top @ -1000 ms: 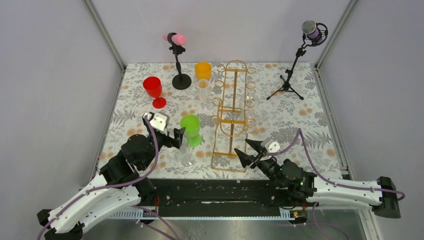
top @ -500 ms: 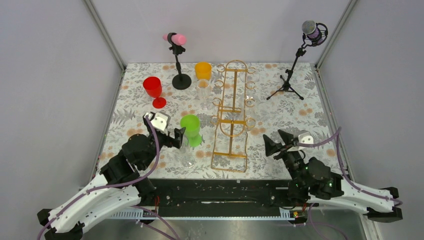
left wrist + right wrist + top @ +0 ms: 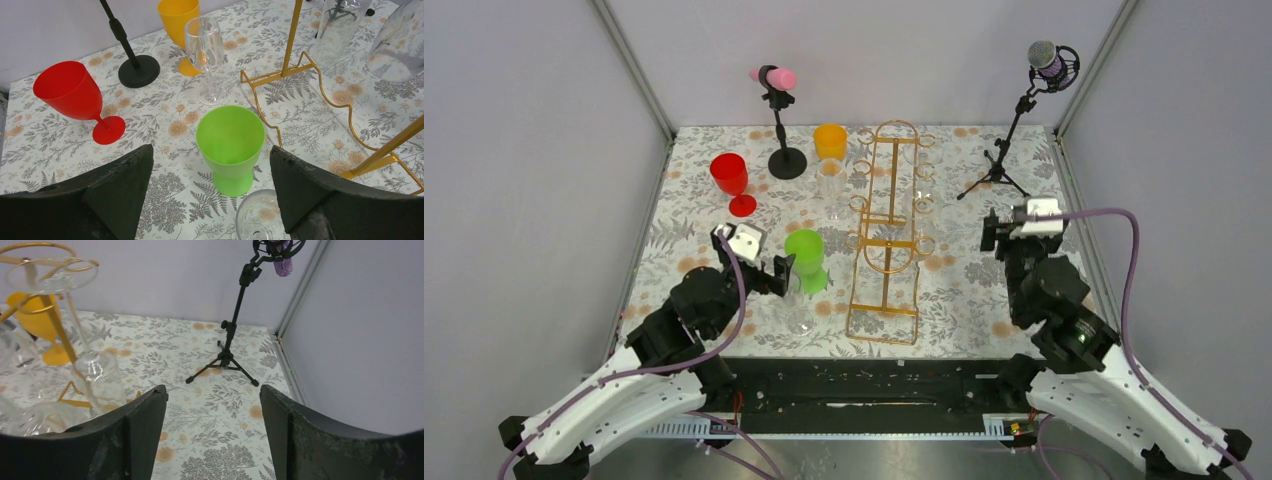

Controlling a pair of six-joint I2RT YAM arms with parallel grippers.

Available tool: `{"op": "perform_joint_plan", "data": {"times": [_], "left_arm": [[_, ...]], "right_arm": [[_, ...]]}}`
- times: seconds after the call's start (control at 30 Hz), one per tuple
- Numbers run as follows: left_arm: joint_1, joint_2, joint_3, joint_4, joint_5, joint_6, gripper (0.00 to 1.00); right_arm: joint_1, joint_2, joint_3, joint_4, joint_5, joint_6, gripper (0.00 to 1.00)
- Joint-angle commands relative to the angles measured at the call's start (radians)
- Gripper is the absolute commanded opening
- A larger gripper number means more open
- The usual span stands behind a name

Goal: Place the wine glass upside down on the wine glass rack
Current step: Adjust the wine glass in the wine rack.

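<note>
The gold wire wine glass rack (image 3: 889,230) stands mid-table, and clear glasses (image 3: 924,208) hang upside down on its right side. In the right wrist view one hung glass (image 3: 100,372) shows with its foot up in a ring of the rack (image 3: 35,250). A clear wine glass (image 3: 256,220) stands upright just before the green goblet (image 3: 230,142), close to the right finger of my open left gripper (image 3: 211,150). Another clear wine glass (image 3: 831,185) stands by the orange goblet (image 3: 830,140). My right gripper (image 3: 1004,225) is open, empty, and right of the rack.
A red goblet (image 3: 729,178) stands at the left. A pink microphone on a round black stand (image 3: 786,160) is at the back, and a purple microphone on a tripod (image 3: 999,178) at the back right. Grey walls close in both sides.
My right arm has swung from the rack's near end to the right and farther back, its jaws spreading wider. The left arm and the glasses have not moved.
</note>
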Motion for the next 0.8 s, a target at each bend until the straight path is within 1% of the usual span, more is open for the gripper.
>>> {"op": "perform_joint_plan", "data": {"times": [0.0,0.07,0.13,0.2,0.27,0.37,0.4,0.47,0.57,0.7,0.77], "left_arm": [[0.005,0.002,-0.003,0.033,-0.030,0.007,0.87],[0.005,0.000,-0.004,0.035,-0.031,0.008,0.87],[0.006,0.001,-0.005,0.039,-0.031,0.009,0.87],[0.006,0.007,-0.005,0.041,-0.029,0.010,0.87],[0.006,0.015,-0.003,0.043,-0.027,0.013,0.87],[0.006,0.019,-0.003,0.044,-0.028,0.014,0.87],[0.006,0.018,-0.002,0.045,-0.028,0.014,0.87],[0.005,0.016,-0.004,0.047,-0.025,0.013,0.87],[0.006,0.014,-0.004,0.048,-0.019,0.013,0.87],[0.005,0.012,-0.004,0.049,-0.018,0.012,0.87],[0.006,0.010,-0.006,0.049,-0.018,0.012,0.87]], "right_arm": [[-0.254,0.124,0.130,0.007,-0.262,-0.012,0.77],[-0.411,0.167,0.164,0.006,-0.435,0.037,0.78],[-0.568,0.217,0.183,0.001,-0.643,0.100,0.78],[-0.694,0.279,0.188,0.003,-0.820,0.146,0.78],[-0.787,0.343,0.176,0.039,-0.991,0.172,0.79],[-0.891,0.405,0.117,0.185,-1.249,0.185,0.79],[-0.916,0.428,0.105,0.226,-1.308,0.181,0.80],[-0.947,0.484,0.111,0.250,-1.408,0.151,0.79],[-0.954,0.562,0.109,0.287,-1.508,0.106,0.79],[-0.955,0.610,0.051,0.454,-1.662,0.098,0.78],[-0.955,0.632,0.041,0.509,-1.730,0.109,0.78]]}}
